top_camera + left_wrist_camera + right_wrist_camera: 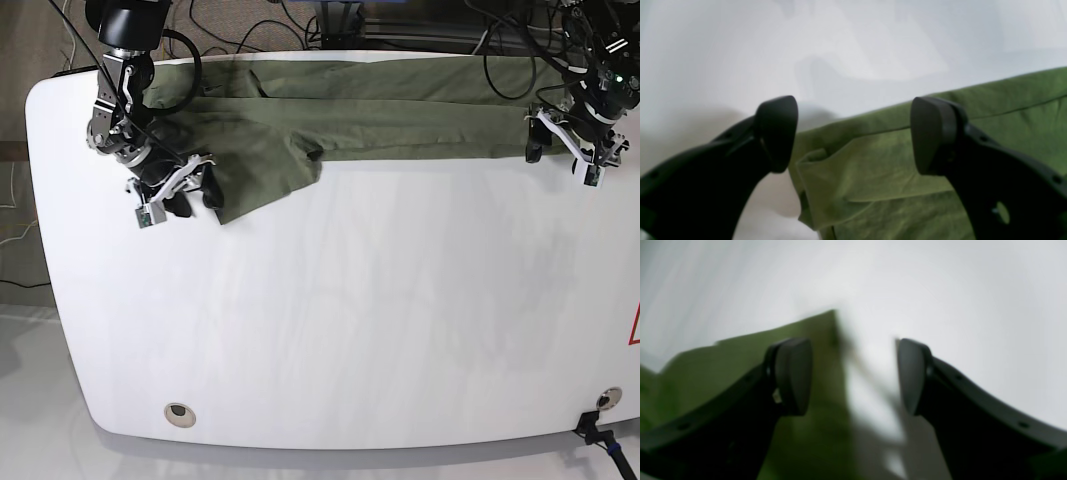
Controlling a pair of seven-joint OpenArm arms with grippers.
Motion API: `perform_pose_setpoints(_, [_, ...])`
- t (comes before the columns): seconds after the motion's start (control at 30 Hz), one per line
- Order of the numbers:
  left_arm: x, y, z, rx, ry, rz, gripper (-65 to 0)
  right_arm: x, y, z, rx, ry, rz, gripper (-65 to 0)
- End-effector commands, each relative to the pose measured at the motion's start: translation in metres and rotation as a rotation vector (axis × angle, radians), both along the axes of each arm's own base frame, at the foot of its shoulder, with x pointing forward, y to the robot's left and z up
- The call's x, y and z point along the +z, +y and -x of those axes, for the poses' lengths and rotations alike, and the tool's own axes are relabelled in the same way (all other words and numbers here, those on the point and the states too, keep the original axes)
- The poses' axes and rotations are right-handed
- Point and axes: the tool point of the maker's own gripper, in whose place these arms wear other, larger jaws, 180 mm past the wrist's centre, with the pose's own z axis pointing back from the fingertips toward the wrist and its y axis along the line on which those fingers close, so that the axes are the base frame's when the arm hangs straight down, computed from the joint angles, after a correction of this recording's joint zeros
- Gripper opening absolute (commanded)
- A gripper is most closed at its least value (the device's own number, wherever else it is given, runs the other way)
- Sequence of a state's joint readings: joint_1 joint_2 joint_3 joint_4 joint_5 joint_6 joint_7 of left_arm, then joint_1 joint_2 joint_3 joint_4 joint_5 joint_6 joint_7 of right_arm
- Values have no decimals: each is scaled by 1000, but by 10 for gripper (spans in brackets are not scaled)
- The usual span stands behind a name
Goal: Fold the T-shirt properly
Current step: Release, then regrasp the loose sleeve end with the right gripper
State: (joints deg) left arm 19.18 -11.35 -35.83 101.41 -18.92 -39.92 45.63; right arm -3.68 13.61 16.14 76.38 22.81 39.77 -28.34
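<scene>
The olive-green T-shirt lies in a long band along the far edge of the white table, with one part hanging down toward the near left. My right gripper hovers open over that near-left corner. In the right wrist view its fingers straddle the shirt's edge, holding nothing. My left gripper stands open at the band's right end. In the left wrist view a folded corner of the shirt lies between and below the spread fingers; nothing is gripped.
Cables run behind the table's far edge. A round grommet sits near the front left, and a black clamp at the front right corner. A red mark shows at the right edge.
</scene>
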Motion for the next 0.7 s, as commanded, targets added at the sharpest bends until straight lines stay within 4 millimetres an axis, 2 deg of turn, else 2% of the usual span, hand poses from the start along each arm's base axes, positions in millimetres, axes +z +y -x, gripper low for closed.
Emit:
perform_pose_setpoints(0.0, [13, 2, -10, -12, -51, -9, -154, -7, 13, 7, 61, 42, 14, -255])
perform_pose_setpoints(0.1, [17, 2, -15, -10, -64, -11, -154, -15, 25, 16, 92, 69, 9, -255])
perform_pose_setpoints(0.17, [17, 2, -15, -12, -64, -10, -154, -13, 27, 16, 97, 63, 11, -255])
perform_pose_setpoints(0.33, [17, 1, -16, -13, -67, -9, -154, -18, 51, 22, 162, 78, 2, -258])
perform_pose_setpoints(0.47, [17, 1, -16, -12, -66, -8, -154, -18, 53, 23, 165, 78, -1, -264])
perform_pose_setpoints(0.53, [17, 2, -16, -13, -66, -10, -154, -16, 53, 20, 164, 70, -2, -323])
perform_pose_setpoints(0.6, [17, 2, -16, -12, -65, -11, -154, -15, 52, 19, 163, 68, 3, -426])
perform_pose_setpoints(0.67, [16, 2, -16, -12, -64, -10, -154, -15, 51, 18, 162, 64, 3, -575])
